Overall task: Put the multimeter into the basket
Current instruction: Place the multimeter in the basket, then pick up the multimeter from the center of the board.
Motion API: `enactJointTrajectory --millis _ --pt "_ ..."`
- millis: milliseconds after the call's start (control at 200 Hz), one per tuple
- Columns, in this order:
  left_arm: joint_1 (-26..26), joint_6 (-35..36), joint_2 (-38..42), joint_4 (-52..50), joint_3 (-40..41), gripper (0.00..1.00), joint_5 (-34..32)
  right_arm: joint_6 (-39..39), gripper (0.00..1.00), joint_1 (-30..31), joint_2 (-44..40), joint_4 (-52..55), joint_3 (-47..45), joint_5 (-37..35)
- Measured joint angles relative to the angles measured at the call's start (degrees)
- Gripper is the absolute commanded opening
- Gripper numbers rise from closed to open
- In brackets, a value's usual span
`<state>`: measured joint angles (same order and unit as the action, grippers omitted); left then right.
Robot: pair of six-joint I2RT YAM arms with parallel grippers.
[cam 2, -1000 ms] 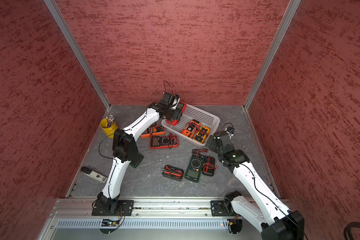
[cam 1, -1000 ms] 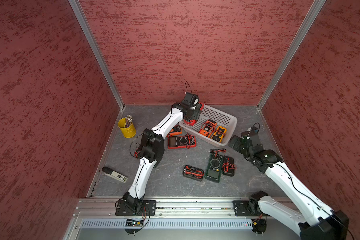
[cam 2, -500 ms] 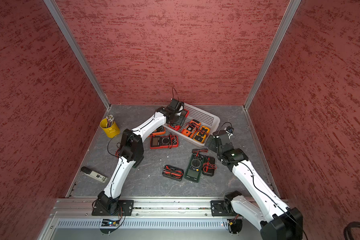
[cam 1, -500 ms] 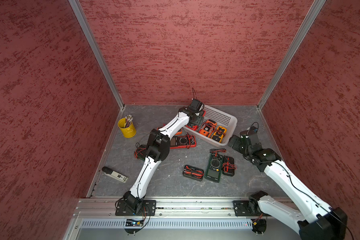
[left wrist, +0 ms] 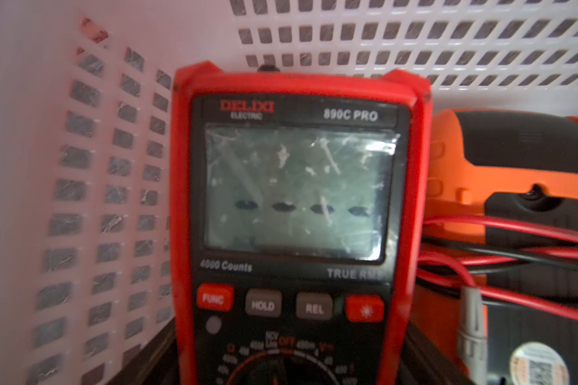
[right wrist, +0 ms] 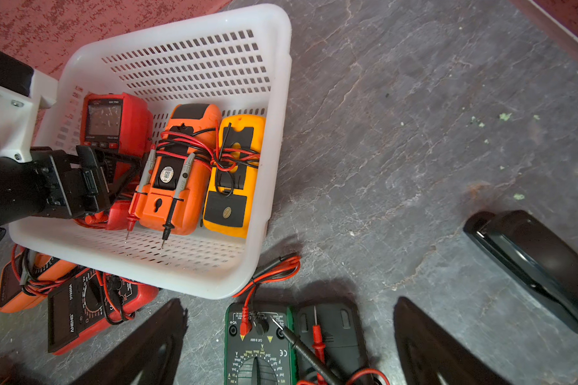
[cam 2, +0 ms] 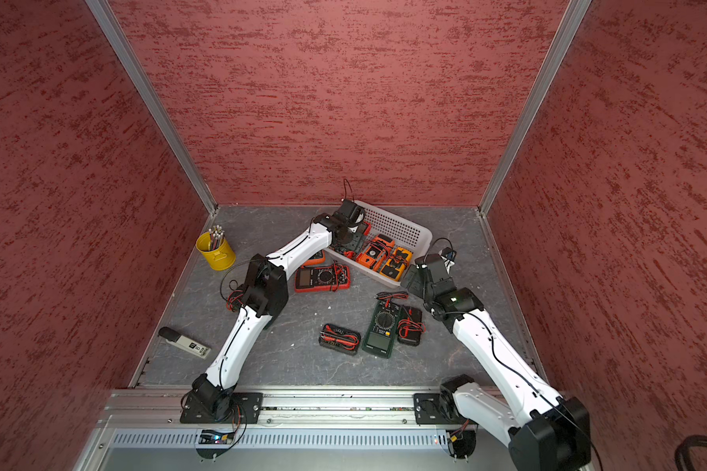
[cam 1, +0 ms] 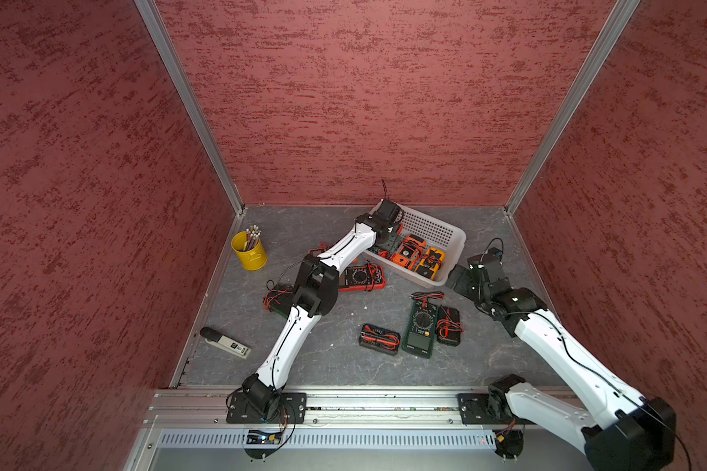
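Reaching into the white basket [right wrist: 281,100] with the left claw [right wrist: 111,173], jaws either side of the red multimeter [right wrist: 114,116]. Not managing to tell whether clamping it or merely flanking. Seeing that multimeter lying face up inside the basket, at one end, just beside an orange meter [right wrist: 184,200]. Holding the right claw [right wrist: 289,301] spread wide, empty, near a green meter [right wrist: 257,336] outside the basket.

"DELIXI 890C PRO" on red multimeter [left wrist: 297,186]

Noted smooth white plastic on the basket [right wrist: 282,83], a scratched glossy screen [left wrist: 297,186] on the red multimeter [left wrist: 291,283], rough matt stone-like floor [right wrist: 414,133].
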<state>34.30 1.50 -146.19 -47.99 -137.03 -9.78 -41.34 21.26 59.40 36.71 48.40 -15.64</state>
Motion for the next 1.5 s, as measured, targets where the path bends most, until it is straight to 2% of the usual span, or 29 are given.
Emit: enactJointTrajectory --millis 456,671,887,1002,1222,1503 --pt "0.13 -0.90 0.72 -0.39 -1.01 1.00 -2.14 -0.94 0.96 0.00 1.68 1.77 0.00 0.04" --pt "1.33 -1.11 10.73 -0.11 5.38 1.00 -3.67 -1.92 0.91 0.00 0.11 5.64 -0.15 1.01" --pt "4.92 -2.29 27.74 4.52 21.40 1.00 -5.27 -3.96 0.86 0.76 -4.70 8.41 -4.00 4.79" --pt "6.58 -4.09 36.65 7.98 32.87 1.00 -5.07 -7.06 0.85 4.04 -6.16 9.46 -6.73 6.40" --pt "6.10 -10.12 52.02 14.10 55.41 1.00 -4.00 -17.27 0.86 18.01 -5.33 10.05 -9.81 5.35" --pt "3.04 -18.25 67.28 20.94 75.36 1.00 -3.78 -29.18 0.90 32.74 6.54 8.61 -8.11 2.43"
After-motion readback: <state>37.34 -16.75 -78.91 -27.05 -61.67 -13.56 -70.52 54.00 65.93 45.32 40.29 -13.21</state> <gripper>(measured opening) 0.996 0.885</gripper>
